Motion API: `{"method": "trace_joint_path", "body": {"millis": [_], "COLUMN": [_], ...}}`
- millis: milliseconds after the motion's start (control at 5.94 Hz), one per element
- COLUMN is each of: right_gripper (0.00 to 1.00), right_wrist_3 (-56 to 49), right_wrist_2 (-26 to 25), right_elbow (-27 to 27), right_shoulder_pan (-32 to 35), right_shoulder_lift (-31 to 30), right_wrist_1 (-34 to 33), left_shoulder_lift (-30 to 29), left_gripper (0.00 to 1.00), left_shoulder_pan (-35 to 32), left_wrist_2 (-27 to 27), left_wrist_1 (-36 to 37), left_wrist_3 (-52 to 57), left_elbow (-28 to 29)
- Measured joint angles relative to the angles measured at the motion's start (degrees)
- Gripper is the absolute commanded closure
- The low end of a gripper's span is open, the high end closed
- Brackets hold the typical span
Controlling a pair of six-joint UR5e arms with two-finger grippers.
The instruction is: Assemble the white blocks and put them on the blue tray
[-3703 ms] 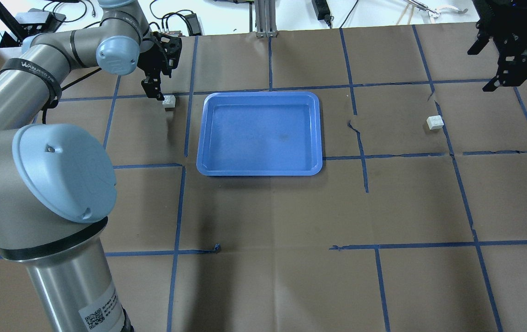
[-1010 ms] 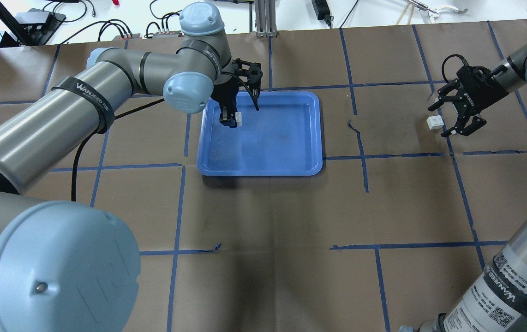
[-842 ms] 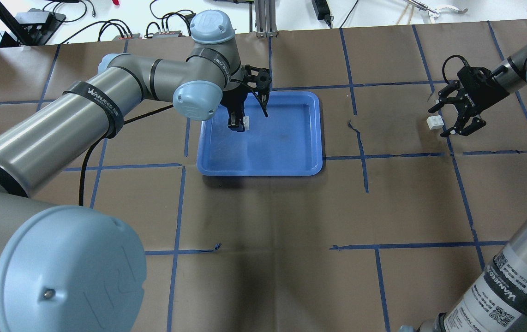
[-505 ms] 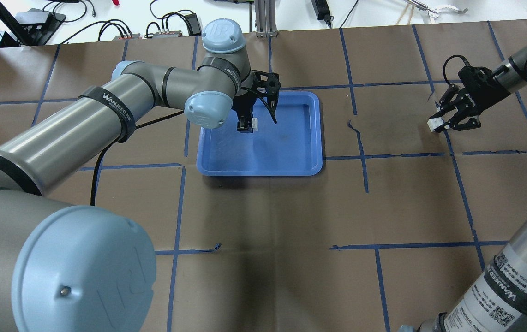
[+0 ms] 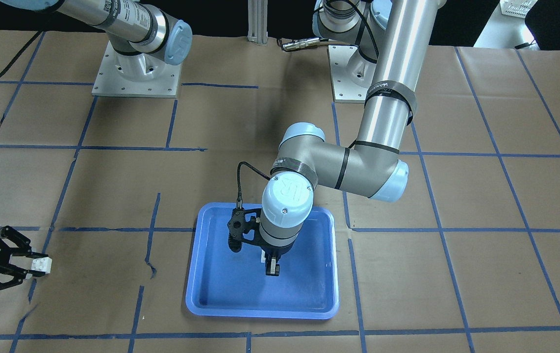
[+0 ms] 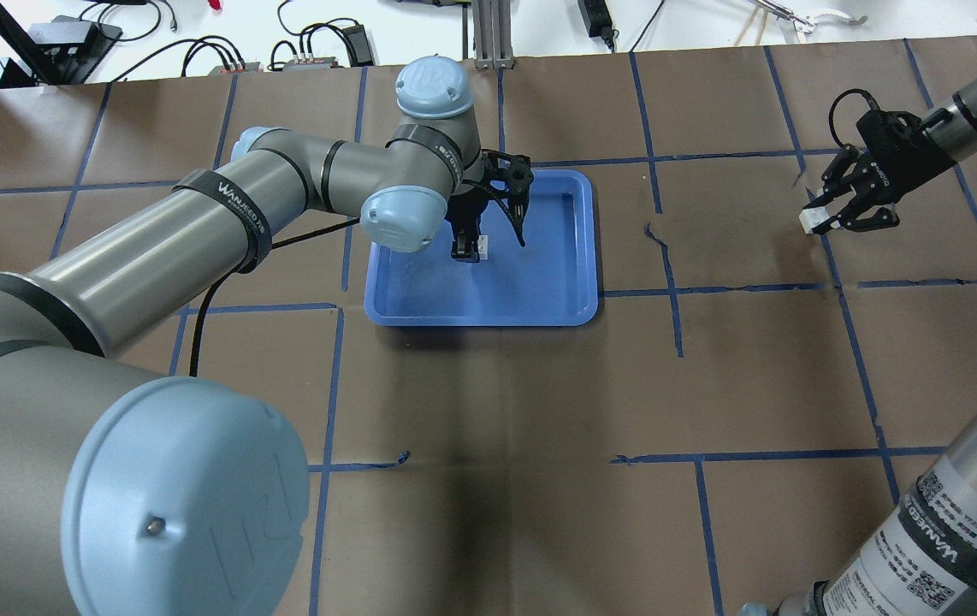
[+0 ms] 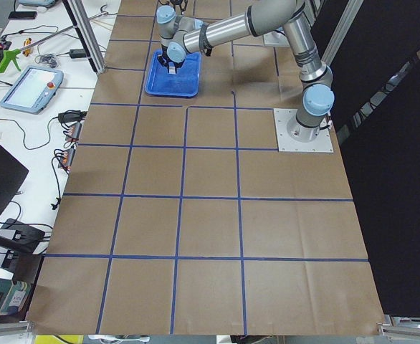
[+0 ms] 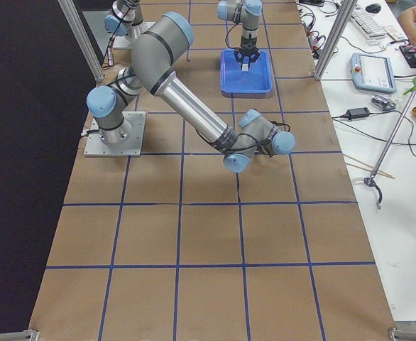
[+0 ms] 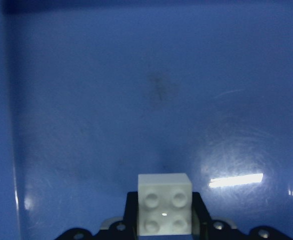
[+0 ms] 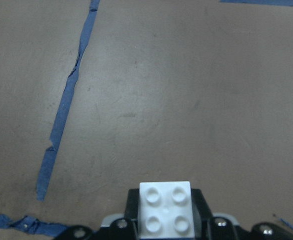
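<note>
My left gripper (image 6: 471,251) is shut on one white block (image 9: 165,204) and holds it studs-up just above the floor of the blue tray (image 6: 584,257), in the tray's middle. The tray also shows in the front view (image 5: 260,314). My right gripper (image 6: 824,224) is shut on the other white block (image 10: 165,209), which also shows in the overhead view (image 6: 811,222). It holds that block a little above the brown paper, far to the tray's right. In the front view this gripper (image 5: 35,265) is at the left edge.
The table is covered in brown paper (image 6: 497,479) with a grid of blue tape lines. Cables and power bricks (image 6: 317,38) lie beyond the far edge. A metal post (image 6: 488,34) stands at the back middle. Torn tape (image 6: 655,235) lies right of the tray.
My left arm carried its block from the table left of the tray to over the tray's middle. My right gripper came down, shut on the other block and raised it slightly.
</note>
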Motion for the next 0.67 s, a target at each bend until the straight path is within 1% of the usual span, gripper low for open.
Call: {"method": "trace_joint_path", "body": {"millis": [168, 337, 505, 673], "right_gripper": [0.73, 0.73, 0.73, 0.73], "right_wrist_3": [2.73, 4.84, 6.85, 9.95], "right_wrist_2": [0.32, 1.96, 4.54, 6.21], "right_elbow": [0.02, 0.35, 1.68, 4.21], "right_shoulder_pan": [0.16, 0.44, 0.92, 2.36], "right_shoulder_lift": [-1.93, -4.23, -6.97, -10.42], "right_wrist_1": [0.50, 1.08, 1.41, 1.30], "left_shoulder_lift": [-0.40, -0.29, 0.05, 0.39], "left_gripper": [0.15, 0.12, 0.12, 0.12], "left_shoulder_pan": [-0.08, -0.12, -0.11, -0.07], "left_wrist_2": [-0.14, -0.44, -0.90, -1.24], "left_wrist_1": [0.84, 1.24, 1.22, 0.91], "left_wrist_3": [-0.07, -0.12, -0.12, -0.11], "left_elbow": [-0.30, -0.42, -0.43, -0.04]}}
